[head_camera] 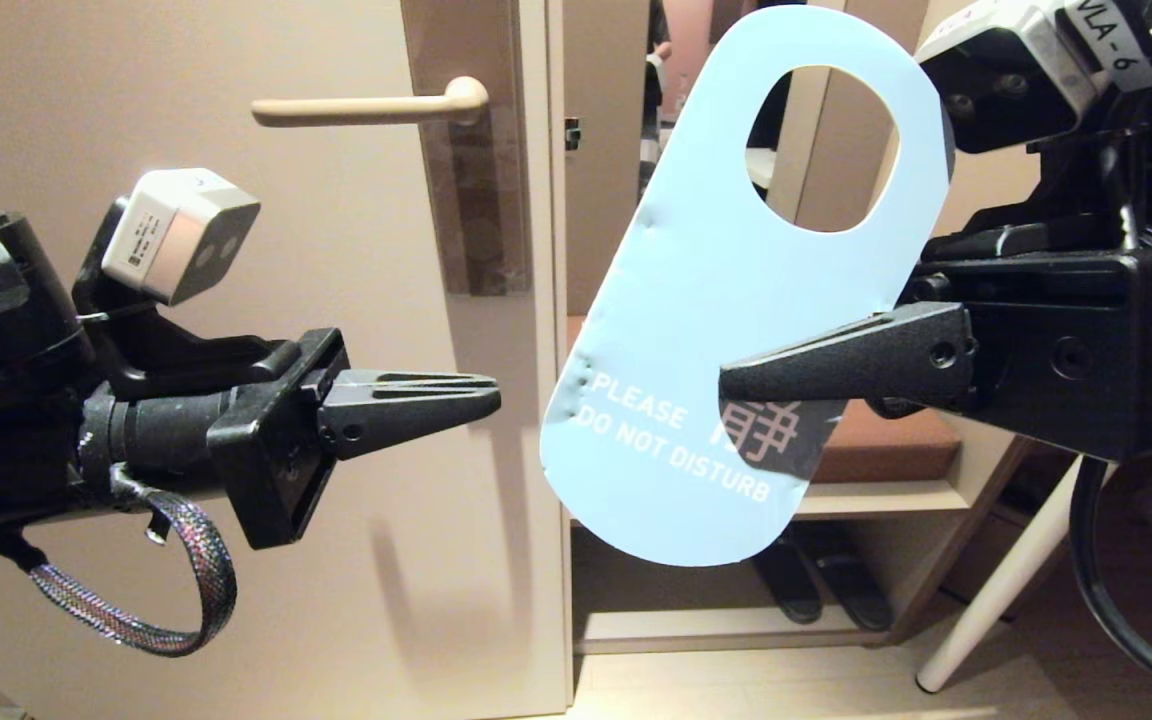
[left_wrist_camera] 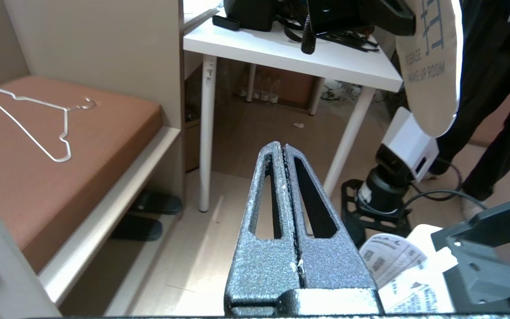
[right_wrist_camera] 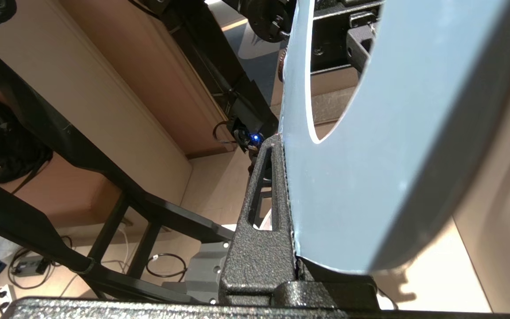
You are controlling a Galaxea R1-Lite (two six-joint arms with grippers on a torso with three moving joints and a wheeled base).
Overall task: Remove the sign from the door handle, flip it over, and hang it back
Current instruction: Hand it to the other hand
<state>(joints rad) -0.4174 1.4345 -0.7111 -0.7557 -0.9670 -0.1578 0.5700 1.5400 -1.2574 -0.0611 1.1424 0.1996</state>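
One sign [head_camera: 706,330], pale blue face showing, hangs in the air to the right of the single door handle [head_camera: 366,108], the one lever on the one door [head_camera: 266,400]. Two grippers flank the sign: the left gripper [head_camera: 491,395] just left of it, the right gripper [head_camera: 726,385] across its lower half. Right of the door handle and lower down, one brown-cushioned bench [left_wrist_camera: 60,177] carries one white wire hanger [left_wrist_camera: 38,122]; two dark slippers [left_wrist_camera: 146,215] lie beneath it, with one white table [left_wrist_camera: 290,57] beside it.
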